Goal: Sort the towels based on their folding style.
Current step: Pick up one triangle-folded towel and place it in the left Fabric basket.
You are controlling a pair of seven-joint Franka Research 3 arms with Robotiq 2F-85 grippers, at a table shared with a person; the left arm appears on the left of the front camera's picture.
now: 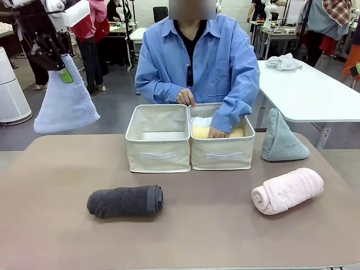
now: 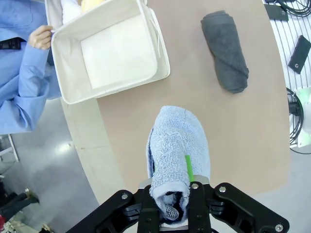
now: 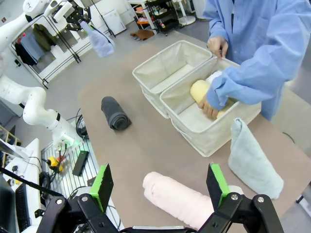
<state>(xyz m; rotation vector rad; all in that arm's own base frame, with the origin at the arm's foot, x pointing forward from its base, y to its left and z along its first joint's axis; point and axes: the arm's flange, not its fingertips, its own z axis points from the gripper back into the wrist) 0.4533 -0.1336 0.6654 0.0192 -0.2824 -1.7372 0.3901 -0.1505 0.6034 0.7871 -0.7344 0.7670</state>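
Note:
My left gripper (image 1: pixel 63 72) is shut on the tip of a lavender-blue cone-folded towel (image 1: pixel 64 104), which hangs high above the table's left edge; the same blue towel (image 2: pixel 177 155) shows in the left wrist view. A dark grey rolled towel (image 1: pixel 126 201) lies front left, a pink rolled towel (image 1: pixel 287 190) front right, a grey-green cone towel (image 1: pixel 281 138) stands right of the bins. A yellow roll (image 1: pixel 201 131) and a white towel (image 1: pixel 201 120) sit in the right bin, under the person's hand (image 1: pixel 216 133). My right gripper (image 3: pixel 160 187) hangs open above the pink roll (image 3: pixel 177 199).
Two beige fabric bins stand side by side mid-table; the left bin (image 1: pixel 158 147) holds nothing, the right bin (image 1: pixel 220 154) holds towels. The person's other hand (image 1: pixel 185 97) rests on the bins' back rim. A white table (image 1: pixel 315 93) with a rumpled cloth stands behind on the right.

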